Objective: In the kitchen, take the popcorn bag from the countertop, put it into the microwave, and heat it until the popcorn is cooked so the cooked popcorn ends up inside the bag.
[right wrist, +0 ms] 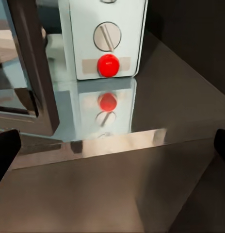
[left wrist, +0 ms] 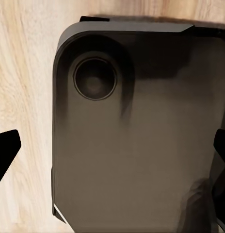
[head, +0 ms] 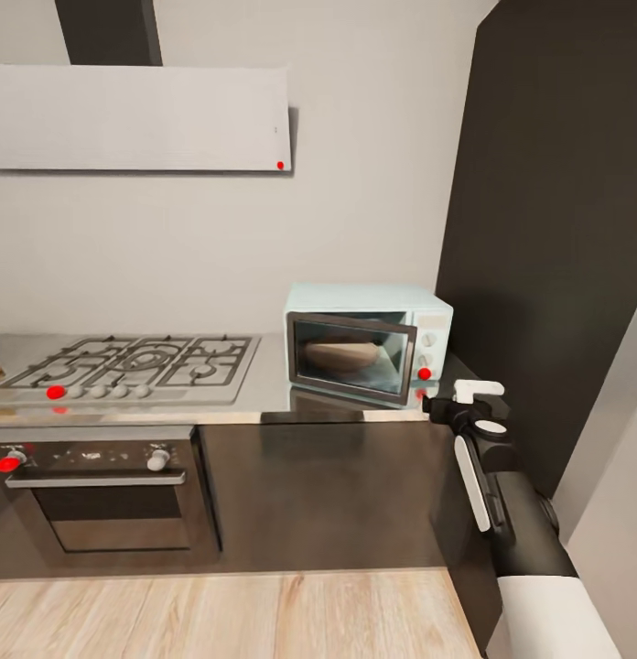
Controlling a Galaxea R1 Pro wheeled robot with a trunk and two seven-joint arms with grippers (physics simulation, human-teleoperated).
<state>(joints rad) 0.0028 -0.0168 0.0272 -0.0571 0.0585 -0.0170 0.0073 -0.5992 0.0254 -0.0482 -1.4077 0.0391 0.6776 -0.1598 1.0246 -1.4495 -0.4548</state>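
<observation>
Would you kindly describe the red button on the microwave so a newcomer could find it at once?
On the grey countertop, right of the steel hob, stands the mint-blue microwave, its door ajar. Down its right-hand control panel, below the round grey knobs, sits the red button. It is the only red part there, glossy and domed, unlike the slotted knob above.

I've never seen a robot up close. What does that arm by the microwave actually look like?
The right arm is mostly black, with a white stripe along its side, white blocks near the gripper and a white section nearest the camera. The right gripper has black fingertips.
</observation>
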